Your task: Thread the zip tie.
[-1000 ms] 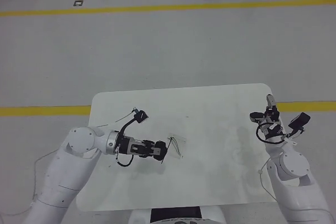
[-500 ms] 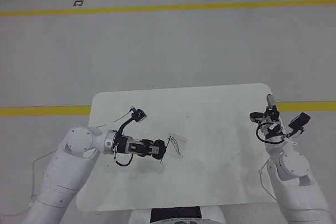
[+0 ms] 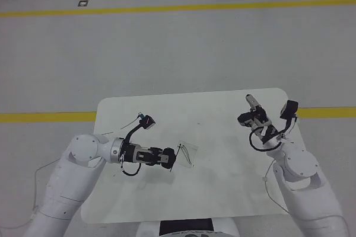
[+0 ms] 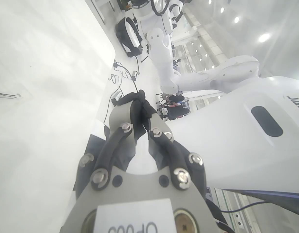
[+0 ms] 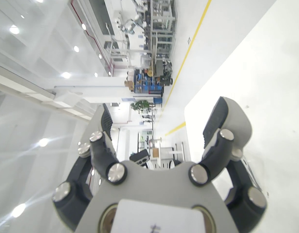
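A clear bag (image 3: 188,153) holding thin dark zip ties lies on the white table (image 3: 225,183), left of centre. The ends of the zip ties (image 4: 4,95) show on the tabletop in the left wrist view. My left gripper (image 3: 173,156) sits just left of the bag, close to its edge. Its fingertips (image 4: 141,99) are pressed shut, and I see nothing clearly between them. A thin dark strip runs down from them in the top view; I cannot tell whether it is held. My right gripper (image 3: 251,106) hovers above the table's right part, open and empty (image 5: 161,117).
The table's rounded right corner (image 3: 283,93) is near the right arm. A wide bare stretch of tabletop (image 3: 225,136) separates the two grippers. Another white robot (image 4: 159,49) and floor cables stand beyond the table's edge.
The right arm has swung inward from the table's right edge to over its right part. The left arm has stayed put. The bag still lies beside the left gripper.
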Robot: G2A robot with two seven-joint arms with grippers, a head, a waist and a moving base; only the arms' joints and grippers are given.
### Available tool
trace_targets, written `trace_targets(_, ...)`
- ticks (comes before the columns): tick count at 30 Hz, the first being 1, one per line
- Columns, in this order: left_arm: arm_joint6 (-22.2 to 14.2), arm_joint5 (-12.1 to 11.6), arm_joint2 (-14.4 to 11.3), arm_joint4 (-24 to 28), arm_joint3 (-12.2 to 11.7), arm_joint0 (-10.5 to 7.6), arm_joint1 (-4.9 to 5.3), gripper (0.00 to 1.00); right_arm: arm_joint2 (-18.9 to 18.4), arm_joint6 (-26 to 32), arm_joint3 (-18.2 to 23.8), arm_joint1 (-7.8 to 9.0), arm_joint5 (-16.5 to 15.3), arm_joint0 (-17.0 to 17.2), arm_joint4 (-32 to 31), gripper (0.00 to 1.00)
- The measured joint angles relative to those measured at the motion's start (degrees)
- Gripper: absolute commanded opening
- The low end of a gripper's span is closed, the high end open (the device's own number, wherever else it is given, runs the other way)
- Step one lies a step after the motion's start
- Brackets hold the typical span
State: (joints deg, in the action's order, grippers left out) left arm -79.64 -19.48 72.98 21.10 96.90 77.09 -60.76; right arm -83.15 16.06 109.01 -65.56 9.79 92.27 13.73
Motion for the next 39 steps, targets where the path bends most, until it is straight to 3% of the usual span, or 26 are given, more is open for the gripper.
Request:
trace_targets(6, 0.00, 0.00, 0.00, 0.00, 0.00, 0.00, 0.00, 0.00, 7.20, 4.07, -2.80, -0.39, 5.30, -5.11, -5.00, 1.00)
trace_targets(12, 0.00, 0.00, 0.00, 0.00, 0.00, 0.00, 0.00, 0.00, 11.93, 6.97, -3.40, -0.79, 9.67, -8.38, -7.24, 1.00)
trace_targets(26, 0.00, 0.00, 0.00, 0.00, 0.00, 0.00, 0.00, 0.00, 12.93, 6.52, -3.09, -1.15, 9.20, -9.11, -5.18, 1.00)
trace_targets(31, 1.05, 0.00, -0.90, 0.51, -0.93, -0.65, 0.08, 0.00, 12.38, 12.28, -4.76, -1.38, 8.68, -9.44, 3.33, 1.00)
trace_targets(35, 0.10, 0.00, -1.00, 6.22, -3.75, -1.79, 0.04, 0.00, 12.68, 19.06, -7.18, -1.29, 9.75, -11.26, 8.67, 1.00)
trace_targets(39, -0.02, 0.00, -2.65, 12.05, -6.83, -2.86, 0.29, 0.00, 14.02, 22.98, -10.22, -1.20, 9.69, -13.07, 14.49, 1.00)
